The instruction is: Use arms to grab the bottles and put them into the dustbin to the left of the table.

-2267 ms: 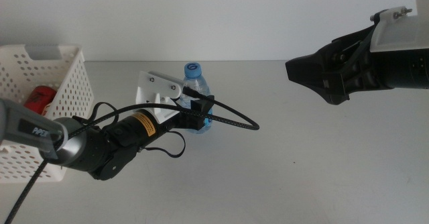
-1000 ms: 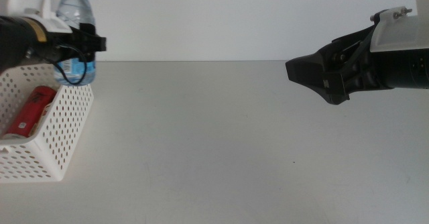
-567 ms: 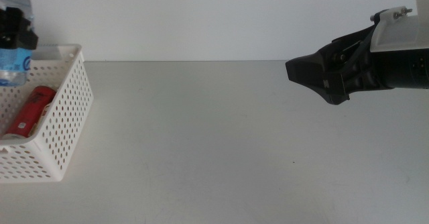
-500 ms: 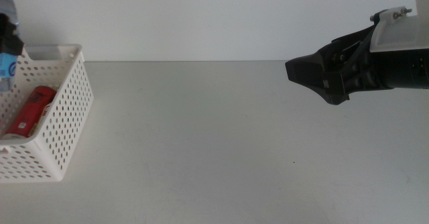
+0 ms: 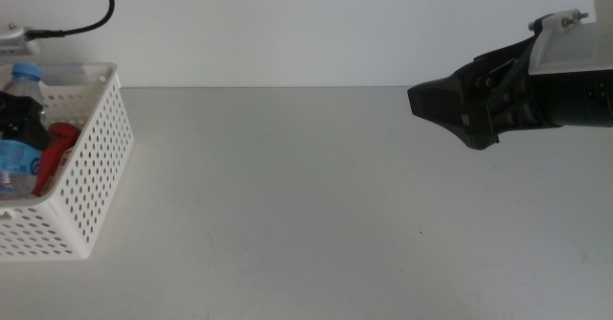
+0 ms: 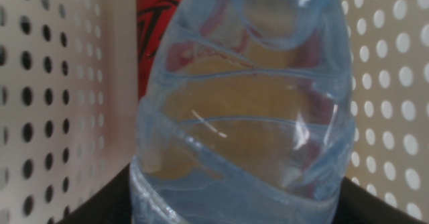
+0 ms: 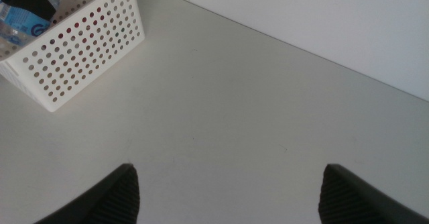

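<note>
Left tool [image 5: 17,121] down inside the white dustbin [image 5: 91,167] at nine o'clock on the worktop [image 5: 306,195], clamped around the clear water bottle [image 5: 17,148], blue cap uppermost. Red soda can [image 6: 161,9] lying just behind the bottle, against the perforated wall. Right tool [image 7: 228,190] parked high at three o'clock, jaws spread wide, gripping nothing, well apart from the dustbin.

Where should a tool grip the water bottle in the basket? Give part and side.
Grip the water bottle by its ribbed body below the cap, from above: the basket walls block the sides and the cap end points up. The left tool holds it there; the right tool waits far right.
</note>
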Robot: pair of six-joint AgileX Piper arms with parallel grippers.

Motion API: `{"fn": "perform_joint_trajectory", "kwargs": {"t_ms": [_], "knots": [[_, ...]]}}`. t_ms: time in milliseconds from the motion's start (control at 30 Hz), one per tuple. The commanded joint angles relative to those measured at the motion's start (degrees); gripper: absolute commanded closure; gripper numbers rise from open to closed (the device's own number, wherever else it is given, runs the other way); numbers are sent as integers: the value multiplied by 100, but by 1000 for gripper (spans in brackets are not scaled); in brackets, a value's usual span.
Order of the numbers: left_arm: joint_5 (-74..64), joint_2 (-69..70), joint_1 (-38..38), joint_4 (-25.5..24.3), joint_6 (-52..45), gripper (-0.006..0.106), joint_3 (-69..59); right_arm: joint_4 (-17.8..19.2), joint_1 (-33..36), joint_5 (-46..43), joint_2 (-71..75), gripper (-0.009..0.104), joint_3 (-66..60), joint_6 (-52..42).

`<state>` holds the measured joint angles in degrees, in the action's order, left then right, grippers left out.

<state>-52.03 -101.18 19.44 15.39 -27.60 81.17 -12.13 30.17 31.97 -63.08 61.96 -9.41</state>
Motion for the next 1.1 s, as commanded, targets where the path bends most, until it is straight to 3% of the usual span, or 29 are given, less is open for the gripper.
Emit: {"fn": "perform_joint_trajectory", "kwargs": {"t_ms": [0, 167, 300, 400, 567, 600, 633, 1067], "knots": [[328, 173, -4, 366, -83, 102, 244, 7, 14, -381, 114, 20, 216, -63], [316, -56, -4, 769, -565, 102, 239, 7, 14, -381, 114, 20, 216, -63], [328, -150, -4, 796, -573, 101, 239, 7, 14, -381, 114, 20, 216, -63], [322, -157, -4, 796, -573, 86, 239, 7, 14, -381, 114, 20, 216, -63], [276, -157, -4, 831, -573, 43, 239, 7, 14, -381, 114, 20, 216, -63], [132, -152, -4, 890, -573, 14, 239, 7, 14, -381, 114, 20, 216, -63], [65, -152, -4, 902, -573, 7, 239, 7, 14, -381, 114, 20, 216, -63], [-503, 1016, -127, 1555, -613, 7, 239, 7, 14, -381, 114, 20, 216, -63]]}}
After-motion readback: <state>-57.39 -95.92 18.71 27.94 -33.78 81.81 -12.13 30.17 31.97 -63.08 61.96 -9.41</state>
